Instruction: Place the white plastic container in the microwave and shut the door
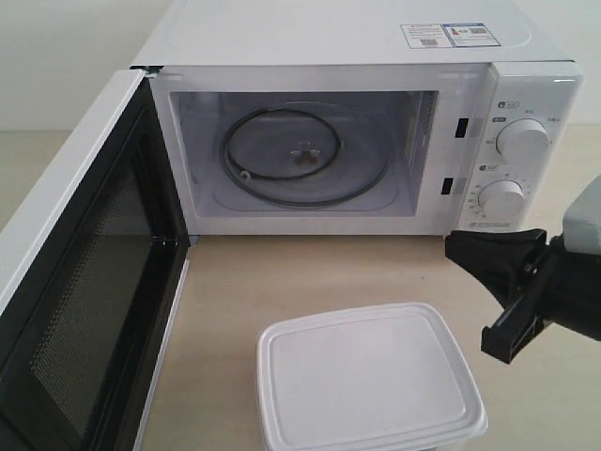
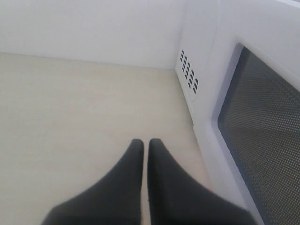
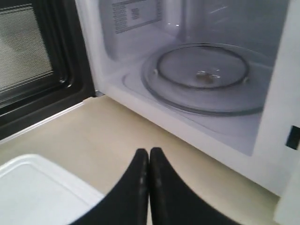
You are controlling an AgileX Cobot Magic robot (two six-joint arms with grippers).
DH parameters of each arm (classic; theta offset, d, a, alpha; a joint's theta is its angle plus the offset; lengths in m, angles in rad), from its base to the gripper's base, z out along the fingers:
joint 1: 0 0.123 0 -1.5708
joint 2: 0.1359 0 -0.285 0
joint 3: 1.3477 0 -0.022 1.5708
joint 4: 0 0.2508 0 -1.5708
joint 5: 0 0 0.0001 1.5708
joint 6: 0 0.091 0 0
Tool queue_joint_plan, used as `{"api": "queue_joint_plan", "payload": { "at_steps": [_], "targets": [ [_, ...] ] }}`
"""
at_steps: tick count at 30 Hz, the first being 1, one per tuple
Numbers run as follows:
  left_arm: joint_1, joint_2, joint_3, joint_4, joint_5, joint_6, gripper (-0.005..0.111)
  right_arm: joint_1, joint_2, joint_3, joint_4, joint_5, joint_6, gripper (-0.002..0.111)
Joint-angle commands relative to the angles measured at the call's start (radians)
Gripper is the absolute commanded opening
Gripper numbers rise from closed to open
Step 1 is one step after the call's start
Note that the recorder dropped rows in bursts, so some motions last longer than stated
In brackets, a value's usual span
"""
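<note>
Stickers (image 1: 449,35) sit on the flat top of the microwave (image 1: 376,56). The microwave is white and boxy and stands at the far side of the pale surface (image 1: 282,272). Two round knobs (image 1: 523,141) are on its right end, one above the other. The door (image 1: 84,282) is swung wide open to the left, so its black mesh inner side faces the middle of the scene. Inside the microwave lies the round glass turntable (image 1: 305,155).

The white plastic container (image 1: 366,381) is out on the surface at the near side. It sits in front of the open microwave, a little right of the middle. Its flat lid is on. A strip of bare surface lies between it and the microwave.

The right gripper (image 3: 149,154) is on the right, near the knobs and just past the container's far right corner. Its black fingers (image 3: 138,187) are pressed together, tip to tip, with nothing held between them. The tips point left, toward the microwave's open front. It is not touching the container. I cannot tell how high it is off the surface.

The left gripper (image 2: 143,143) is on the left, on the outer side of the open door, over bare surface. Its fingers are pressed close with only a thin line between them, and they hold nothing. Beside it I can see the door's dark window (image 2: 267,140). Farther off are small vent holes (image 2: 188,75) in the microwave's side wall.
</note>
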Motion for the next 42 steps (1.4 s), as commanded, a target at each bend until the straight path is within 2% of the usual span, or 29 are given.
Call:
{"api": "queue_joint_plan", "payload": {
  "at_steps": [1,6,10,15,20,24,31,38,42],
  "targets": [
    [0.003,-0.003,0.004,-0.007,0.001,0.004,0.004,-0.004,0.048,-0.002,-0.123,-0.046,0.005,0.000],
    [0.003,-0.003,0.004,-0.007,0.001,0.004,0.004,-0.004,0.092,-0.002,-0.220,-0.050,0.013,0.000],
    [0.003,-0.003,0.004,-0.007,0.001,0.004,0.004,-0.004,0.092,-0.002,-0.375,-0.050,0.014,0.000],
    [0.003,-0.003,0.004,-0.007,0.001,0.004,0.004,-0.004,0.092,-0.002,-0.410,0.018,0.036,0.000],
    [0.003,-0.003,0.004,-0.007,0.001,0.004,0.004,-0.004,0.092,-0.002,-0.611,-0.054,0.127,0.000],
    [0.003,-0.003,0.004,-0.007,0.001,0.004,0.004,-0.004,0.092,-0.002,-0.678,-0.082,0.167,0.000],
    [0.003,-0.003,0.004,-0.007,0.001,0.004,0.004,-0.004,0.092,-0.002,-0.696,0.052,0.246,0.000],
    [0.003,-0.003,0.004,-0.007,0.001,0.004,0.004,-0.002,0.092,-0.002,-0.742,0.044,0.294,0.000],
    [0.003,-0.003,0.004,-0.007,0.001,0.004,0.004,0.057,0.109,-0.002,-0.748,0.078,0.326,0.000]
  ]
}}
